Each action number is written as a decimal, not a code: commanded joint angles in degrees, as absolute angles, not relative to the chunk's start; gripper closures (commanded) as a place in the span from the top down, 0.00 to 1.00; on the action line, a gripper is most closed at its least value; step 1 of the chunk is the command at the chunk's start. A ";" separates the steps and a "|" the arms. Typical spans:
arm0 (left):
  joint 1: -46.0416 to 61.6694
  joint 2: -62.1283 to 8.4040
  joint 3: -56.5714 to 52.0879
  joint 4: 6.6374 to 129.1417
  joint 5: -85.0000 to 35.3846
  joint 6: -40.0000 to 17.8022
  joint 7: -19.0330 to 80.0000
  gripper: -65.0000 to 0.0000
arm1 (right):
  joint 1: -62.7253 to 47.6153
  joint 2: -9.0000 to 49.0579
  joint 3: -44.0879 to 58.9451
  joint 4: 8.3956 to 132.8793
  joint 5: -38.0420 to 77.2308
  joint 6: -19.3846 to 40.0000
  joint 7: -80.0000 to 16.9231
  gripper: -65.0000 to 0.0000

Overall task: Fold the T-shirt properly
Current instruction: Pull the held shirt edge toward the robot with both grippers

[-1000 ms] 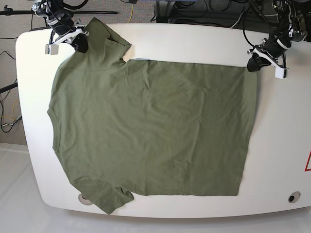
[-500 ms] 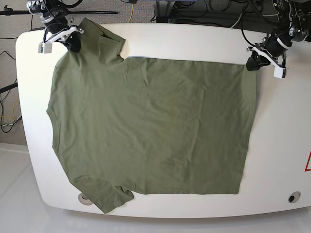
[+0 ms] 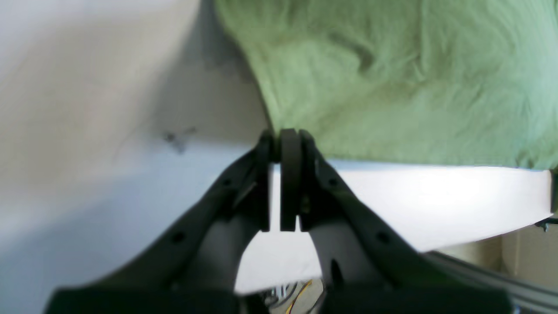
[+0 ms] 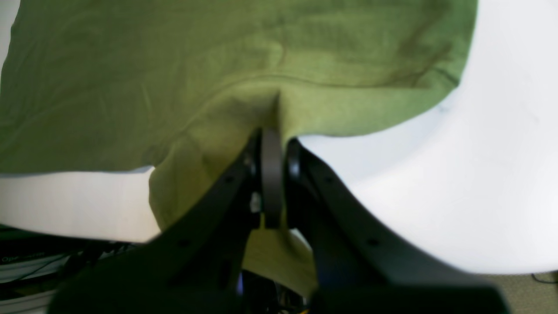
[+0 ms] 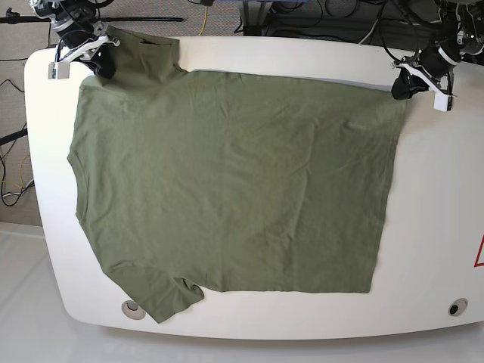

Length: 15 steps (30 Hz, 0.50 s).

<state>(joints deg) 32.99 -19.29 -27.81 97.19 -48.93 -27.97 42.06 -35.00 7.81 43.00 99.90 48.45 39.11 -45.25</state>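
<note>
The olive-green T-shirt lies spread flat over the white table, neck side to the left and hem to the right. My right gripper is at the far left corner, shut on the far sleeve. In the right wrist view the cloth bunches into that gripper. My left gripper is at the far right, shut on the far hem corner. The left wrist view shows the shirt's corner pinched at that gripper. The near sleeve lies at the table's front edge.
Round fittings sit in the table's front corners, one left and one right. A red marking shows at the right edge. Cables and stands crowd the floor behind the table. Bare white table runs along the right side.
Both grippers have moved toward the table's far edge, pulling the shirt's far side with them. The far sleeve has shifted up and left, and the cloth lies tauter.
</note>
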 commanded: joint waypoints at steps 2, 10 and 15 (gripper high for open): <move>33.44 -20.24 -28.46 98.69 -50.01 -28.75 41.21 0.00 | -35.70 8.70 43.19 101.37 50.02 40.00 -44.22 0.00; 33.10 -20.29 -28.89 99.29 -49.93 -29.03 41.38 0.00 | -35.24 8.51 43.44 102.73 50.29 40.00 -43.82 0.00; 32.15 -19.99 -28.64 99.23 -49.33 -28.48 41.05 0.00 | -34.62 8.67 43.65 103.91 50.83 40.00 -44.20 0.00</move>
